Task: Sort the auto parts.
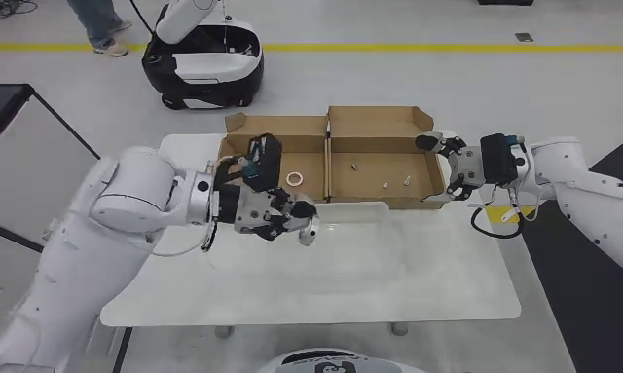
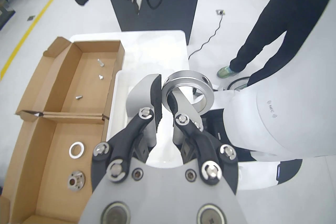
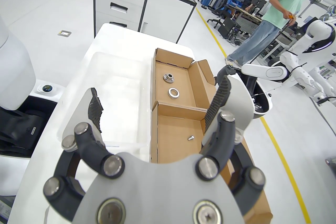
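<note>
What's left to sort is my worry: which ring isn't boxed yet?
The big ring, gripped by the left hand; the small ring lies in the box.

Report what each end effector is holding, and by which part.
The left end effector grips the metal ring by its wall, one finger inside the bore, one outside. The right end effector is open and holds nothing.

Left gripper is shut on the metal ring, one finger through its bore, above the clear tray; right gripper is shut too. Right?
Not quite: the right gripper is open, as the right wrist view shows, its fingers spread wide with nothing between them. The left gripper is shut on the metal ring, one finger through its bore, above the clear tray.
</note>
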Motion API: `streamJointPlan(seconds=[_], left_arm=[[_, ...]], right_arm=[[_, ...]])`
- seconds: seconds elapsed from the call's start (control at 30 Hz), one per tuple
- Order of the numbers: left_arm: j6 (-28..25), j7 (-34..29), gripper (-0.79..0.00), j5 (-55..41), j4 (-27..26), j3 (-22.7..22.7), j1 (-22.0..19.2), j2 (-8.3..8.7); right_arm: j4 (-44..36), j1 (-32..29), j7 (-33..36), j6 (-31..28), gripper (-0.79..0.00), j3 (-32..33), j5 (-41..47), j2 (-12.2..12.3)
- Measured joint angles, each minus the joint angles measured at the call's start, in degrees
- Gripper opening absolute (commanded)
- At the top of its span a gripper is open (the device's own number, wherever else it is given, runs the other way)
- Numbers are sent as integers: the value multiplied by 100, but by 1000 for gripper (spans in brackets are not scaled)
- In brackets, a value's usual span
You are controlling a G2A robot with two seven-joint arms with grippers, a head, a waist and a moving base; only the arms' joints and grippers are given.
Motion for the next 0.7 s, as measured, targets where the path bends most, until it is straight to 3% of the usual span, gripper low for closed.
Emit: streamJointPlan(seconds=[0.17, 0.37, 0.7], left_arm=[[-616, 618, -785, -313, 130, -317, 275, 79], [-1035, 1048, -785, -543, 277, -473, 263, 116], [-1072, 1790, -785, -1654, -158, -544, 30, 21]], right_arm=[[0, 0, 0, 0, 0, 0, 0, 0], [0, 0, 0, 0, 0, 0, 0, 0], [0, 0, 0, 0, 0, 0, 0, 0]])
